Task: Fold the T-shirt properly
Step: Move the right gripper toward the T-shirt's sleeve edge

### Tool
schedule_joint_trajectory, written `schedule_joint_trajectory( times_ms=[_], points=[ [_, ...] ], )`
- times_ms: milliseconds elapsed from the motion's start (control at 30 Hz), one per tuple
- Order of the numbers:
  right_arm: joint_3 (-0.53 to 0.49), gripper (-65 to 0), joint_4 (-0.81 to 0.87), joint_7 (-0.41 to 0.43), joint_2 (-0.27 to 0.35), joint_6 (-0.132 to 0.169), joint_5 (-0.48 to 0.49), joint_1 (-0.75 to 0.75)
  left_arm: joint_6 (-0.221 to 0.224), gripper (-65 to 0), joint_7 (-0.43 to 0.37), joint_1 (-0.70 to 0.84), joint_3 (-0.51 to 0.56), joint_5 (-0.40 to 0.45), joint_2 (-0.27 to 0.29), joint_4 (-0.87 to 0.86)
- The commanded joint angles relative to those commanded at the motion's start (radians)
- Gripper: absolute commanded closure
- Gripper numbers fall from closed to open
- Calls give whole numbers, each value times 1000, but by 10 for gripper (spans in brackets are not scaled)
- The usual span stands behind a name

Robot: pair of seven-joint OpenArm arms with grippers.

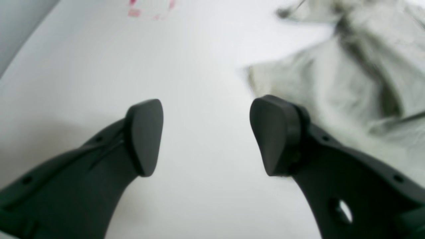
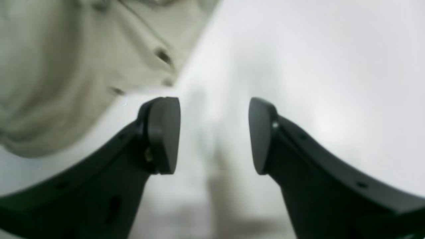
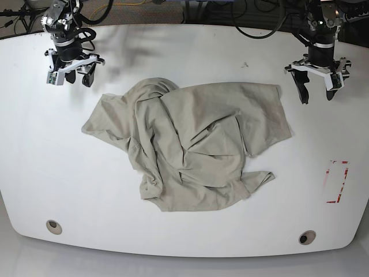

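Item: the T-shirt [image 3: 190, 150], plain light khaki, lying crumpled at the middle of the white surface [image 3: 57, 173], bunched into ridges and overlapping flaps with one sleeve pushed out toward the base view's left and the hem gathered toward the near edge. Condition: unfolded; no clean fold line shows anywhere, so by judgement the task stands at its very beginning, with spreading flat, squaring the sleeves and every fold still to be made. Attendant parts: the left pincer [image 3: 316, 94], at the base view's far right, hangs above bare surface with its jaws well apart and nothing between them; in its own wrist view the fabric edge [image 1: 332, 83] lies just beside one pad [image 1: 274, 136] but whether they touch cannot be told (the view is blurred). The right pincer [image 3: 74, 78], at the base view's far left, likewise stands with jaws apart and empty, near the far corner of the cloth; its wrist view shows the garment [image 2: 66, 66] off to one side of the pads [image 2: 164, 136], not between them. Surroundings: a red-outlined rectangle mark [image 3: 337, 182] on the surface near the right edge, well apart from the cloth; two round fittings [image 3: 53, 225] near the front edge; cables [image 3: 253, 23] beyond the far rim.
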Motion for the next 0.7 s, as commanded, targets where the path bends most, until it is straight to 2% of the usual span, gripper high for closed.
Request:
schedule_joint_trajectory(
  times_ms=[167,200,233,433,700],
  points=[
    [-71,-318,-7,6,30,1,-5,-3,-1,-424,-2,-3,-1,-1,1,3],
    [-88,-319,6,7,16,-3,-4,-3,-1,-422,-1,-12,-2,4,1,4],
    [9,-289,-17,-32,-22,-23,-14,24,5,-421,39,14,6,19,15,-44],
    [9,-200,-17,-33,-22,-23,-19,27,5,-421,39,31,7,41,17,-48],
    [9,-193,-17,-36,-22,-19,-22,34,3,-421,39,30,7,38,17,-47]
  ],
)
